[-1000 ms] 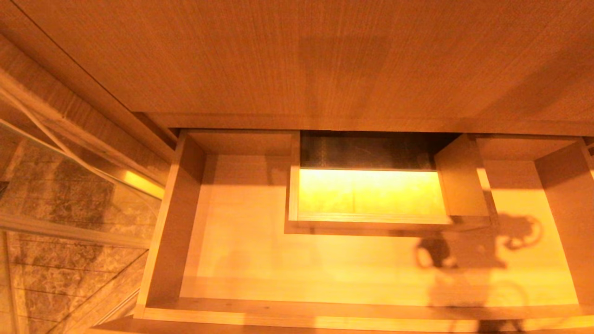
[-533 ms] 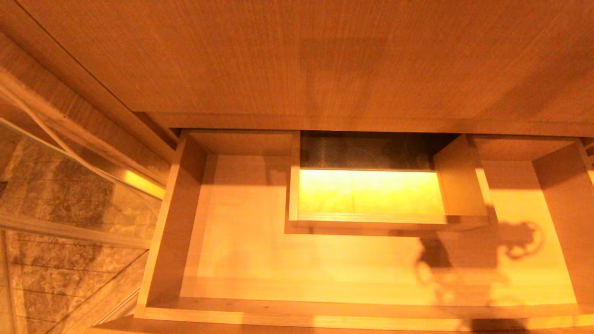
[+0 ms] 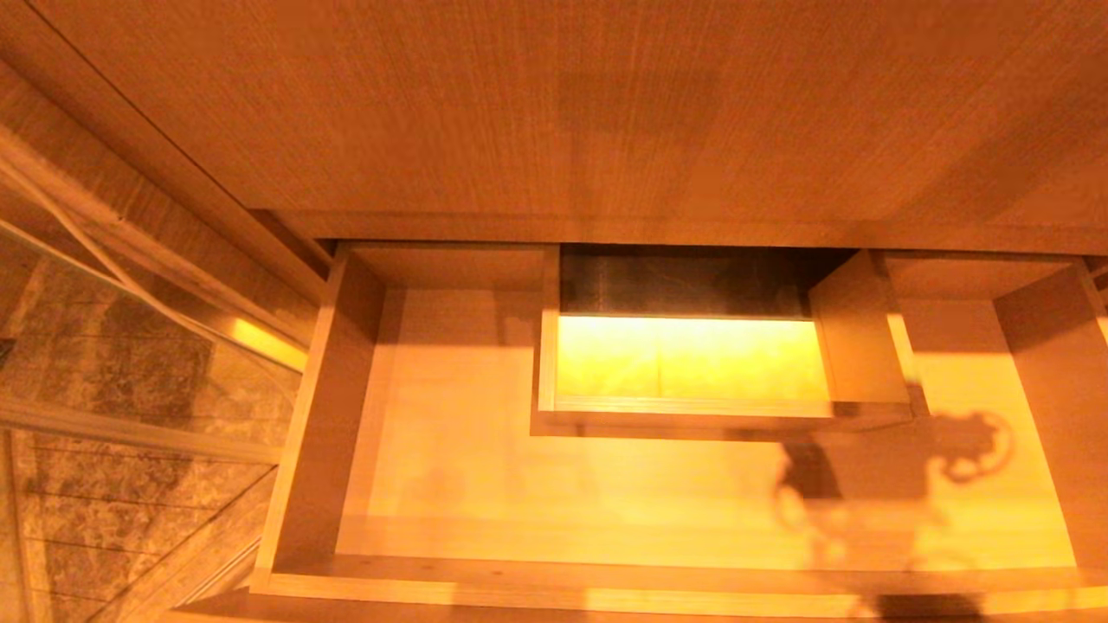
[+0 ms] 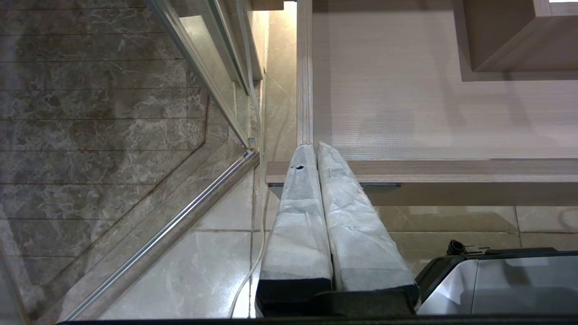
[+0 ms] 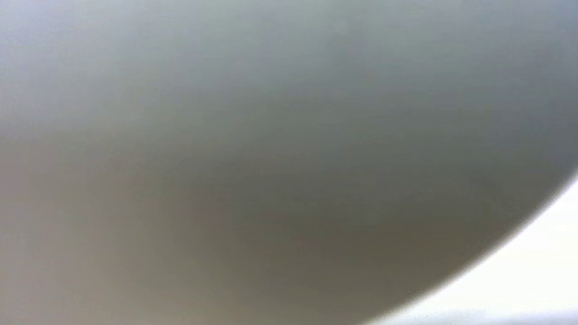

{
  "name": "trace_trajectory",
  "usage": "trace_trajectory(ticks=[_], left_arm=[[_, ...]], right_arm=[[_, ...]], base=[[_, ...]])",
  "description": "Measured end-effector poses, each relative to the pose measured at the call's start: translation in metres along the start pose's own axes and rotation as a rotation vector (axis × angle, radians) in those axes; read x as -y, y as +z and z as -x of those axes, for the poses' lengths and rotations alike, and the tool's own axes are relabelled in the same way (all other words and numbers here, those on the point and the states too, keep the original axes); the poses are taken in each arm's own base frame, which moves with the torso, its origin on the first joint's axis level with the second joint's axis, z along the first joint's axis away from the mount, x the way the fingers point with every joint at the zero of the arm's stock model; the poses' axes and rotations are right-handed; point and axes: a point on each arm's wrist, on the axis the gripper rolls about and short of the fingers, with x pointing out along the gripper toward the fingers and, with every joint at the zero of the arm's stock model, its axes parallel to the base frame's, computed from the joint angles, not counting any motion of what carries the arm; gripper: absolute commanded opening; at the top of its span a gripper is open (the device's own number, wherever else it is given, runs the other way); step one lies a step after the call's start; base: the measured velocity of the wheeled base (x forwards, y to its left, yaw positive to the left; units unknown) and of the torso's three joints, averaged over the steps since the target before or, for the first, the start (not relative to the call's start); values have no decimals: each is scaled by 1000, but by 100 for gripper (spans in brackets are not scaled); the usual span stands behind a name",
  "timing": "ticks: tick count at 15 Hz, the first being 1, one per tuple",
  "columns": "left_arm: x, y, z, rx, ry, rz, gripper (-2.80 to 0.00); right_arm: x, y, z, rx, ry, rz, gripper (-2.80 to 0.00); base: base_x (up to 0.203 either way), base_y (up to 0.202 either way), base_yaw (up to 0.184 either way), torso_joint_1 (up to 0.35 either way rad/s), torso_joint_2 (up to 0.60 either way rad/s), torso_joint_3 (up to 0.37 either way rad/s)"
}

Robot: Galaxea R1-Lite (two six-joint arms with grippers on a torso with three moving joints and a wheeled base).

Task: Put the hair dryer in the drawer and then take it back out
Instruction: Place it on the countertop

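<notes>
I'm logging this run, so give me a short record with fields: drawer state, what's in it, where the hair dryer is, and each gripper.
drawer: pulled open
drawer contents: none visible, only a shadow near its right end
hair dryer: not identifiable; a rounded pale surface fills the right wrist view
left gripper: shut, parked beside the drawer's left end
right gripper: out of view

Light-wood drawer (image 3: 312, 433) — matt, glossy marble floor (image 4: 113, 113)

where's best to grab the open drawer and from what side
Probably the drawer by its front board's top edge, coming from above on the near side: no handle shows, and that straight lip stands clear of the countertop.
</notes>
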Motion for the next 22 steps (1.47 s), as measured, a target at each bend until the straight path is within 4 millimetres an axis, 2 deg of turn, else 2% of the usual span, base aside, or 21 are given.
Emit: trace_trajectory(ticks=[22], left_arm=[[0,0,0,0,0,0,-280]], right_arm=[[0,0,3,7,4,3,-280]], base=[[0,0,0,0,0,0]])
